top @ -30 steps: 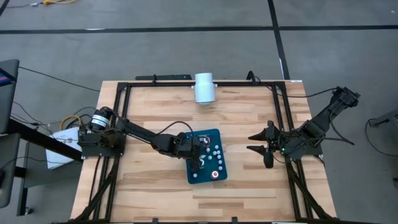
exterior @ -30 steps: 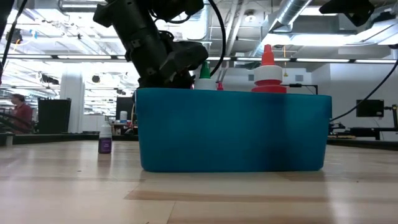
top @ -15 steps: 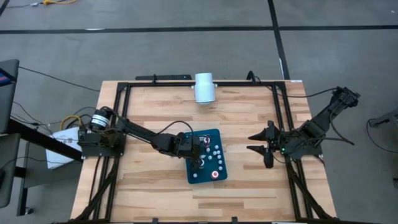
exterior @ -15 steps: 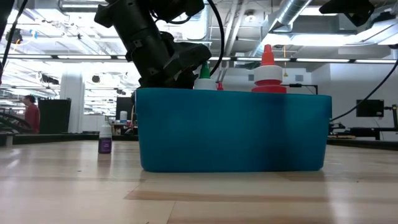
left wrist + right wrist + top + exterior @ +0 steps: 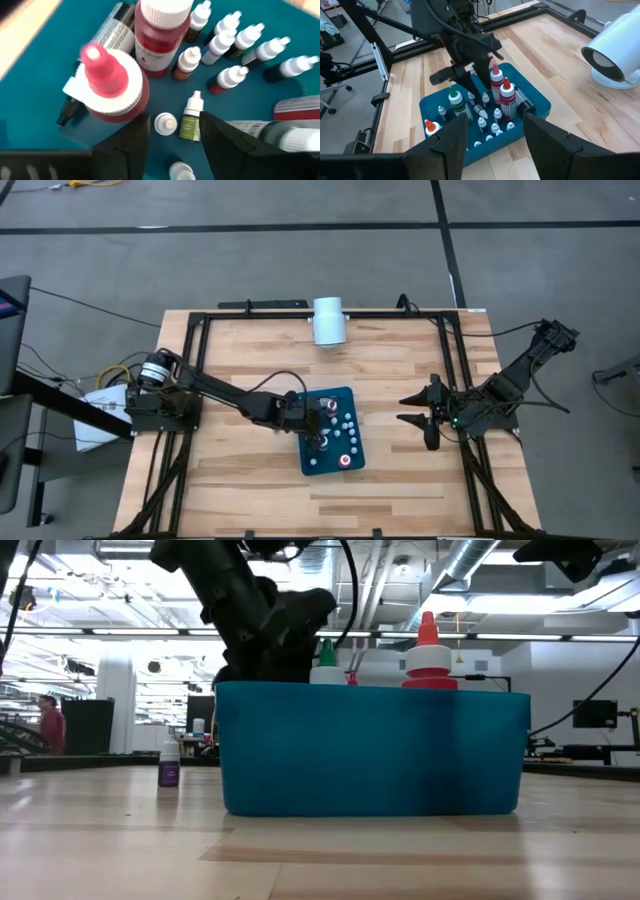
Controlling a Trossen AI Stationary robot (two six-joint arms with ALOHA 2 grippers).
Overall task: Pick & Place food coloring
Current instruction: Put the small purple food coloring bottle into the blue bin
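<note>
A teal tray (image 5: 308,465) at the table's middle holds the food coloring (image 5: 345,425): several tiny white-capped bottles (image 5: 225,40), two bigger red bottles (image 5: 112,85) and a green-topped one (image 5: 325,655), most standing on the tray floor. My left gripper (image 5: 318,420) hangs open over the tray's far left part. In the left wrist view its fingers (image 5: 130,145) stand on either side of a small white-capped bottle (image 5: 165,123) and an olive-labelled one (image 5: 190,120), apart from both. My right gripper (image 5: 412,410) waits open and empty to the tray's right.
A large white cylinder (image 5: 328,320) lies at the table's far edge. A small purple-labelled bottle (image 5: 168,765) stands on the table beyond the tray. Dark frame rails (image 5: 300,313) border the table. Bare wood lies near the front edge. A person (image 5: 50,720) shows far off in the room.
My left gripper has risen a little over the tray's far left part.
</note>
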